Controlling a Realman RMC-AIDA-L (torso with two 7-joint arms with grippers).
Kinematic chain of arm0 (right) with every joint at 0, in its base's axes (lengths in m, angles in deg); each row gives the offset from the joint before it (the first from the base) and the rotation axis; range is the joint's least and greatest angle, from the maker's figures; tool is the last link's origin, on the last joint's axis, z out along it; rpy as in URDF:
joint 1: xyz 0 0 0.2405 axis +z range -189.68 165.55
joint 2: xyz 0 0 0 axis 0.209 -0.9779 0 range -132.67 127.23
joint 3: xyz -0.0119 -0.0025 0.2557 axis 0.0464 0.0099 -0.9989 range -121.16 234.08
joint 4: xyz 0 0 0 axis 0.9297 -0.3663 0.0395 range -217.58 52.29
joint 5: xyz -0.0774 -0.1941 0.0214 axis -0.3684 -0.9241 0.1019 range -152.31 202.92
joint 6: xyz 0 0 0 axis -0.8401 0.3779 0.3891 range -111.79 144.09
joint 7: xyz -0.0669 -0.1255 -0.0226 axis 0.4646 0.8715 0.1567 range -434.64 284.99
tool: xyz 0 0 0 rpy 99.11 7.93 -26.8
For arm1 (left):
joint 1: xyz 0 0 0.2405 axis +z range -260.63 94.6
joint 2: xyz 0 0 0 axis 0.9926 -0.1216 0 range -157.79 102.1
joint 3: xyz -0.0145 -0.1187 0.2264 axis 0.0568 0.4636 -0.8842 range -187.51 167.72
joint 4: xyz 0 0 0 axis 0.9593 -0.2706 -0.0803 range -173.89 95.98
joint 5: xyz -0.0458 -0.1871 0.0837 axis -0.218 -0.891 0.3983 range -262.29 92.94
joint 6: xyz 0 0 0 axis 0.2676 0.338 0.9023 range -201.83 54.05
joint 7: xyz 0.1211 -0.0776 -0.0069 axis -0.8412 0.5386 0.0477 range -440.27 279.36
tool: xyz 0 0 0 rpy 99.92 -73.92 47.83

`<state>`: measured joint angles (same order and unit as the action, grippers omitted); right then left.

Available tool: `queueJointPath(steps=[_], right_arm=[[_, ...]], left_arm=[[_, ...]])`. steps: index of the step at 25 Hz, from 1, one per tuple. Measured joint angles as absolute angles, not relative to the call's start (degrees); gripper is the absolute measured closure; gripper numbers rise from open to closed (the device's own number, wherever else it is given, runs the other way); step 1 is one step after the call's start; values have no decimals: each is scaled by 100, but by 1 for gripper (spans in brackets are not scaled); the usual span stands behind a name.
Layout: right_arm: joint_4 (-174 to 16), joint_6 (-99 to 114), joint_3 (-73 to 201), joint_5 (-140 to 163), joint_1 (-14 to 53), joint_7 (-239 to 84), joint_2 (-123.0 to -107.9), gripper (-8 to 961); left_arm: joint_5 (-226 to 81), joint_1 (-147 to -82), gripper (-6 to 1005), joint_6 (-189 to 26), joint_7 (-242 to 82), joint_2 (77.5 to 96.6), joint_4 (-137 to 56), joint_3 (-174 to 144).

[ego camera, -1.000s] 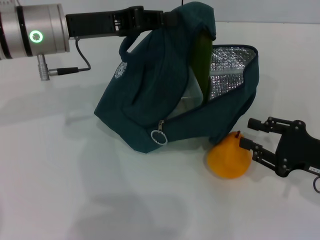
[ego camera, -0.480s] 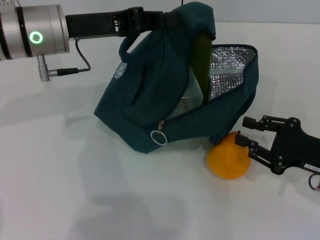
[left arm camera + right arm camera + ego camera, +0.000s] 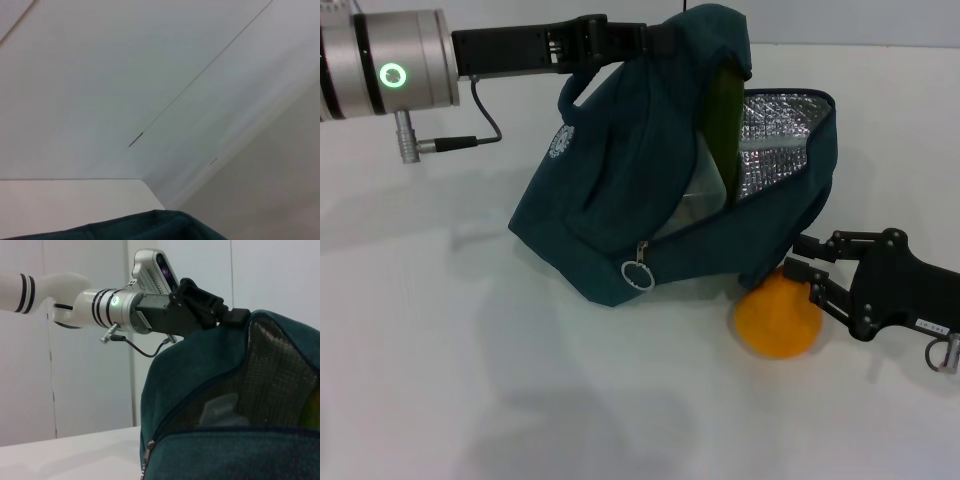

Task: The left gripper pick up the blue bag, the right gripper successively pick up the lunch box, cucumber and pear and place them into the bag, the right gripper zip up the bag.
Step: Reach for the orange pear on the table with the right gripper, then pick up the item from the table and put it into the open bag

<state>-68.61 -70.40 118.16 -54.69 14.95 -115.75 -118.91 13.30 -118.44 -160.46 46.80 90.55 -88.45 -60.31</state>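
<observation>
head view: right claw [image 3: 800, 262] gapes low at the table [image 3: 440, 350], fingertips beside the orange pear [image 3: 778, 315] just left of it. left claw [image 3: 655, 38] pinches the blue bag [image 3: 610, 200] top, arm stretched level.

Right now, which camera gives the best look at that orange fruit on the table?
The head view. There the pear lies on the table beside the blue bag, with the right gripper's fingertips beside it. Neither wrist view shows the pear; both catch only parts of the bag.

white table [image 3: 470, 400], bag [image 3: 610, 220], pear [image 3: 778, 318]
</observation>
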Motion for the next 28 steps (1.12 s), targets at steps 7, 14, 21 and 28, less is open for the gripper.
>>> queueJointPath(steps=[7, 14, 21, 28], right_arm=[[-6922, -6923, 11816, -5469, 1616, -11571, -11891, 753], [-6930, -6768, 12026, -5466, 1717, -11594, -11891, 778], [-6930, -6754, 12101, -5463, 1759, -11626, -11891, 892], [-6929, -6959, 12056, -5246, 1708, -11648, -11882, 915]], left_arm=[[1333, -11848, 931, -16046, 4632, 9055, -8843, -6023], [1333, -11849, 931, -16046, 4602, 9054, -8844, -5948], [1332, -11851, 931, -16046, 4593, 9054, -8849, -5944], [1330, -11858, 931, -16047, 4593, 9049, -8853, -5894]])
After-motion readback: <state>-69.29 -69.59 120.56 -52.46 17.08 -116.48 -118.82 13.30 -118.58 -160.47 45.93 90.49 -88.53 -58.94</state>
